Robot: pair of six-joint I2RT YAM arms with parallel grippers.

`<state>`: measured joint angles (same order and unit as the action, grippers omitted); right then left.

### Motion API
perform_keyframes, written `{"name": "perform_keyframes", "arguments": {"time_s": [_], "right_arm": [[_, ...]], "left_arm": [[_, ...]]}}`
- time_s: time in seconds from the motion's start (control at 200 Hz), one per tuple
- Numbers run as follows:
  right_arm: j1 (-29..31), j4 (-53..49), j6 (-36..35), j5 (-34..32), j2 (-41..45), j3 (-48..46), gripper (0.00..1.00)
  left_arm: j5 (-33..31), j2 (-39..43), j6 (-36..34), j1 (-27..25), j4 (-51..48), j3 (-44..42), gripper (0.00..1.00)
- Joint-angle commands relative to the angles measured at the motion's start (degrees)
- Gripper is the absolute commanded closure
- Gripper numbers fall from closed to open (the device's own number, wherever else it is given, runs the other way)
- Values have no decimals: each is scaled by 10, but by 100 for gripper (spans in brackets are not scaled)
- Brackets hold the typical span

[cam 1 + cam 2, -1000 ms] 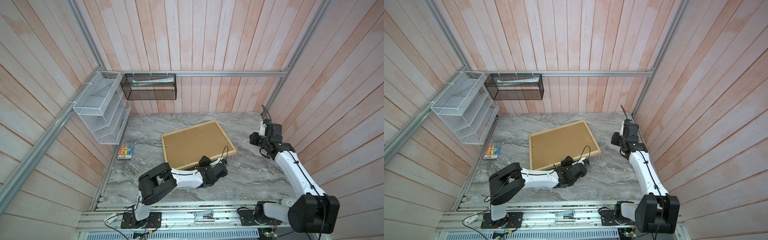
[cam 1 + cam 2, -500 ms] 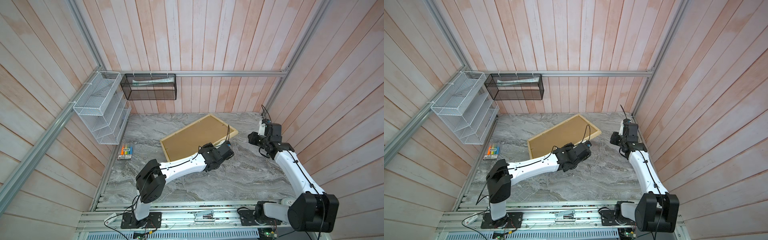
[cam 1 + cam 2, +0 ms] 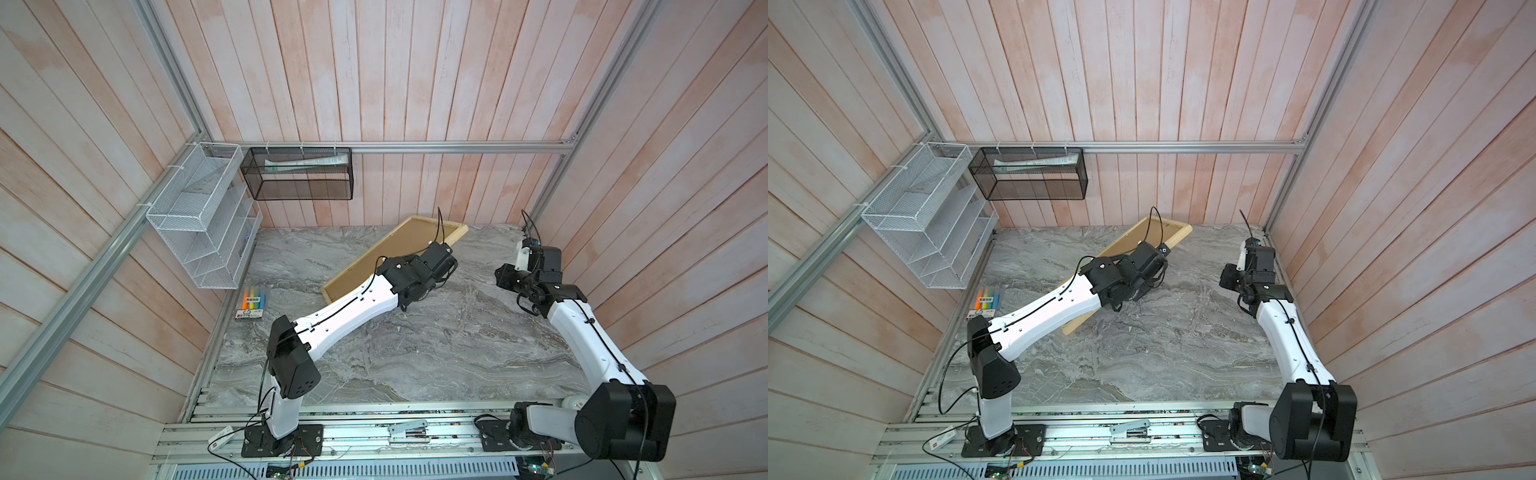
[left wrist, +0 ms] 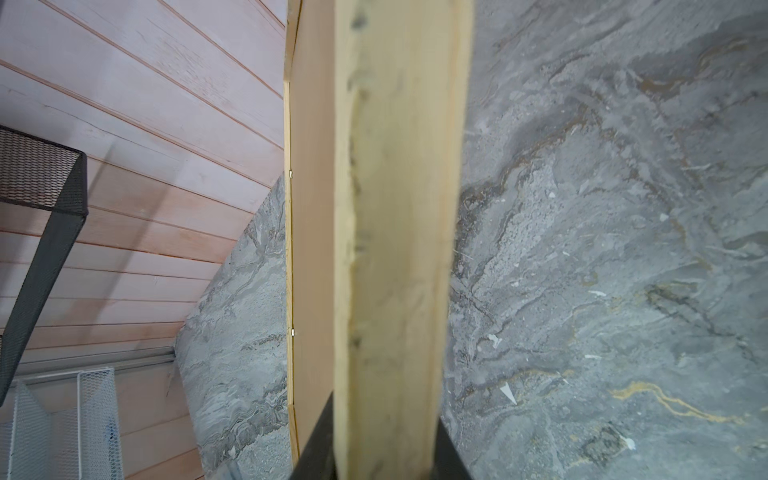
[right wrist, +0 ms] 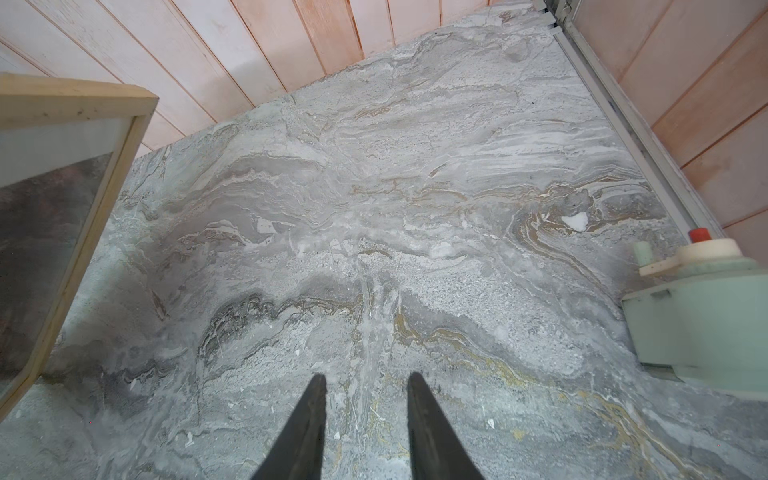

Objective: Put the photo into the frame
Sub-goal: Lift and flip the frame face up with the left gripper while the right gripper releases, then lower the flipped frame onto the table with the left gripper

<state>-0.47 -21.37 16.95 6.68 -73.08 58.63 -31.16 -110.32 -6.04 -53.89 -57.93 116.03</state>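
Outstretched left arm (image 3: 345, 309); left gripper (image 4: 384, 440) pinching tilted frame (image 4: 399, 208) edge; right gripper (image 5: 365, 386) spread, empty

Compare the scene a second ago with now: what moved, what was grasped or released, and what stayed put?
The left gripper, shut on the frame throughout, swung up and toward the back wall, tipping the frame from flat on the table to steeply tilted. Nothing was newly grasped or released. The right gripper stayed open over the table; the marker pack did not move.

Tilted frame (image 3: 456, 233) blocks the back; right tabletop (image 3: 478, 332) free.
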Motion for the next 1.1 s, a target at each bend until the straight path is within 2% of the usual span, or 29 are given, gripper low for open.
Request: {"name": "perform_keyframes", "arguments": {"time_s": [0.0,0.315,0.565,0.72,0.89,1.095], "right_arm": [[-2,4,3,8,-3,0,66],[-2,5,3,12,-4,-4,66],[-2,5,4,14,-5,-5,66],[-2,7,4,20,-6,-7,66],[-2,8,5,25,-6,-9,66],[-2,10,4,32,-8,-12,66]], "left_arm": [[83,29,101,12,45,62,100],[160,38,101,37,51,172,100],[288,60,148,89,76,207,100],[400,94,198,149,122,164,100],[495,127,249,210,180,93,100],[626,179,338,298,321,-64,100]]}}
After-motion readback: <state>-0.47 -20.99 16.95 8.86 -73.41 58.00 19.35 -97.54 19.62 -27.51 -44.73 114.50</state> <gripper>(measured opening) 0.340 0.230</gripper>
